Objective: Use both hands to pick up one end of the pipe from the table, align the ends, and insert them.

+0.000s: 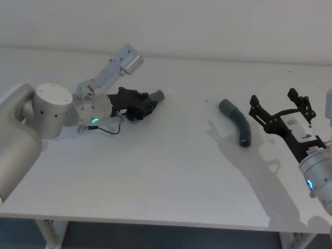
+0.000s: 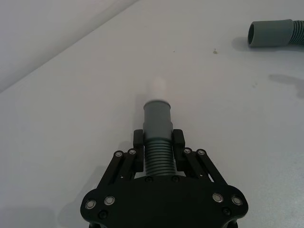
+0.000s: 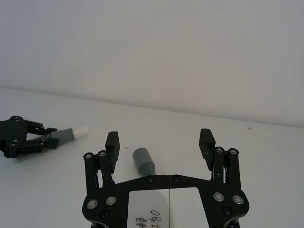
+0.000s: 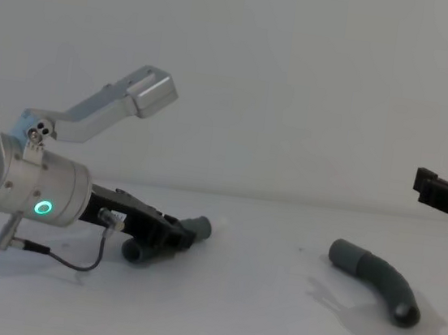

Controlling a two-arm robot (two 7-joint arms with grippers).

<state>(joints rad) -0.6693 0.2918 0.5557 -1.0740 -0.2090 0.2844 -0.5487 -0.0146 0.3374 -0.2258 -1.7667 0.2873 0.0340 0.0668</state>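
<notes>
Our left hand (image 2: 158,141) and right hand (image 3: 159,142) are black plastic linkages dotted with silver screws (image 2: 109,200). A white label (image 3: 156,209) with handwriting sits at six o'clock on the right one. Our silver cylindrical left wrist (image 4: 50,183) bears a green ring light (image 4: 42,208) and a thin black cable (image 4: 54,255).

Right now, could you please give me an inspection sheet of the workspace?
Surface: white table, flat.
Job's things: white-tipped hose piece in the left gripper; second hose piece lying loose on the table.
Clutter: nothing seen.
Grippers: left gripper shut on the white-tipped hose piece's ribbed part; right gripper open, to the right of the second hose piece, apart from it.
Cables: thin black cable looped at the left wrist.
Surroundings: plain white wall.
</notes>
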